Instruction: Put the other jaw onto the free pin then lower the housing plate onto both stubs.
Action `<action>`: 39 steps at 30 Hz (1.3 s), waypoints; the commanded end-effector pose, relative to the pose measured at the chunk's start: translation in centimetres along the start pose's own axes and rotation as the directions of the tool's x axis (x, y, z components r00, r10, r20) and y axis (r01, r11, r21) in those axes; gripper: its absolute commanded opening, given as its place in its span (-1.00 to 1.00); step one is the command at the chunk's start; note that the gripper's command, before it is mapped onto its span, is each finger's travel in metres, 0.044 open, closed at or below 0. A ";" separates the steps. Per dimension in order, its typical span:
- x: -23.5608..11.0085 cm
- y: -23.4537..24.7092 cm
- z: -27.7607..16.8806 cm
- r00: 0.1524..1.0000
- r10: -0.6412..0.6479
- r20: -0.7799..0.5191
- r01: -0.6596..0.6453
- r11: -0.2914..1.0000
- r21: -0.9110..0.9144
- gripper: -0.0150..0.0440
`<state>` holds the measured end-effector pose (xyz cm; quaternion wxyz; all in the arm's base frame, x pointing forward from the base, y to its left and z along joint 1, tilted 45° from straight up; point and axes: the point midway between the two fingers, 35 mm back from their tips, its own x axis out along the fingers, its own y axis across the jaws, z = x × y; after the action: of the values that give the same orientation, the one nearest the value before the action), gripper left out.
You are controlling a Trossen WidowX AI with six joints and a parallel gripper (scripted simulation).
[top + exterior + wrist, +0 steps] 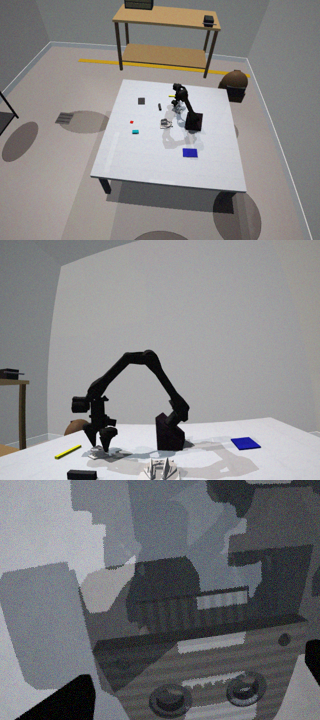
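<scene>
The grey housing plate [93,457] [272,655] lies on the table, with two round ringed sockets and a raised ribbed block showing in the wrist view. My gripper [100,448] [203,670] is open and empty, pointing down low over the plate, with a fingertip toward either side of it. Whether the fingertips touch the plate or the table is unclear. The pale base assembly [164,126] [158,464] sits apart from the gripper, nearer the exterior camera. Two pointed jaws [151,472] [166,471] stand up on it. The pins and any tooth mesh are too small to tell.
A yellow bar [171,96] [67,452] and a black block [159,106] [81,474] lie near the gripper. A dark square [141,101], red piece [131,121] and teal block [135,131] lie farther off. A blue mat [189,152] [245,443] lies beyond the arm base [193,122].
</scene>
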<state>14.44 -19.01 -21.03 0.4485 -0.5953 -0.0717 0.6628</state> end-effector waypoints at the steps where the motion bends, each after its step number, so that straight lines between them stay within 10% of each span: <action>1: 0.8 -0.1 0.0 1.000 -0.003 -0.003 0.003 1.000 0.003 1.00; 39: 1.5 -0.1 0.0 1.000 -0.002 0.000 0.002 1.000 0.000 0.84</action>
<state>14.60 -17.95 -22.06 0.4490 -0.5953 -0.0722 0.6624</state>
